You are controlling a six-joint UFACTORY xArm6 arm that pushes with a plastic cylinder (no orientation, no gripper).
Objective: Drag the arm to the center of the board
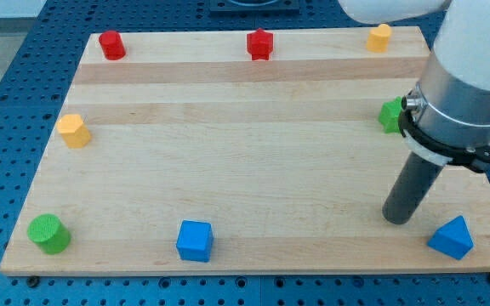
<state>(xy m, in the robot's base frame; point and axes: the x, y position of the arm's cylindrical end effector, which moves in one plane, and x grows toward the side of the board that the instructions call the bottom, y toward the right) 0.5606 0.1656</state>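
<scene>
Our tip (395, 219) rests on the desk (245, 170) in the lower right part of the board, so we judge the step in hand to be the start of the travel toward the center, with most of that travel not yet done. There is no claw on this rig, only the straight dark rod, so nothing opens, closes or grips; we record contact with no block. Nearest to our tip is the blue wedge-shaped block (451, 237), just beside it toward the view's right and slightly lower. The green block (390, 115), shape partly hidden by the arm housing, sits above our tip toward the view's top. Far to the view's left of our tip lie the blue cube (195, 240), the green cylinder (48, 234) and a yellow block (73, 131). Along the top edge, well apart from our tip, stand a red cylinder (112, 45), a red star-like block (260, 44) and a second yellow block (379, 38). The board's center lies up and to the view's left of our tip, and the path looks free of blocks; we judge the next move calls for a diagonal slide that way. No containers are on the desk, so nothing is held in any.
</scene>
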